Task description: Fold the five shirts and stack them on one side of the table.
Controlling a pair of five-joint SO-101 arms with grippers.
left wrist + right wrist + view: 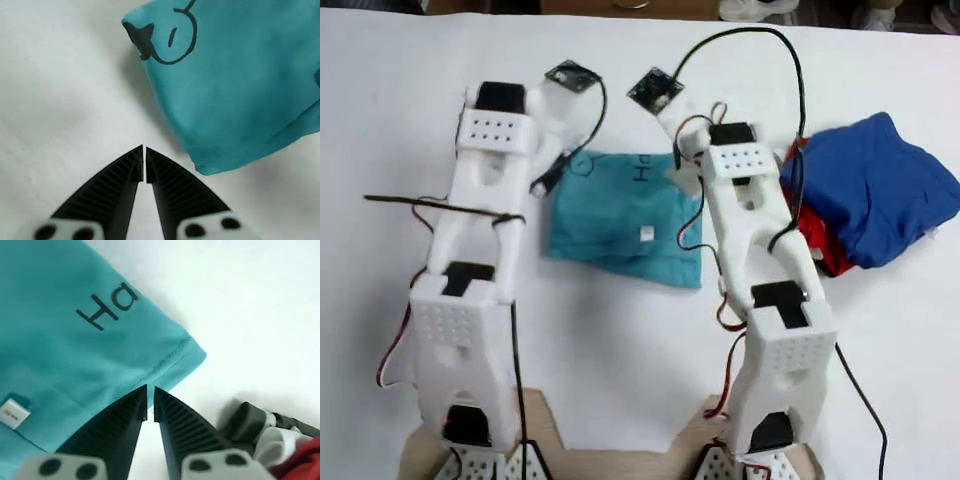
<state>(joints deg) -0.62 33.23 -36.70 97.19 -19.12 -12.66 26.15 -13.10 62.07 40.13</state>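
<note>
White table [610, 340] with a smooth matte cover. Teal shirt [620, 215] lies at frame centre between the two arms. It is partly folded into a rough rectangle: soft knit, stitched hem, black marker drawing and lettering, small white tag [645, 234]. Blue shirt [885, 190] sits bundled on a red shirt [820, 238] at the right edge, lumpy and loose, probably the stack so far. Left gripper [144, 152] hangs over bare table just beside one teal corner, ribbed black jaws nearly together, holding nothing. Right gripper [150, 390] is at the hem near the opposite corner, jaws likewise almost closed, empty. Step in hand looks like the teal fold. The next move calls for both to spread, pinch the corners, then finish the fold or carry the shirt to the stack.
</note>
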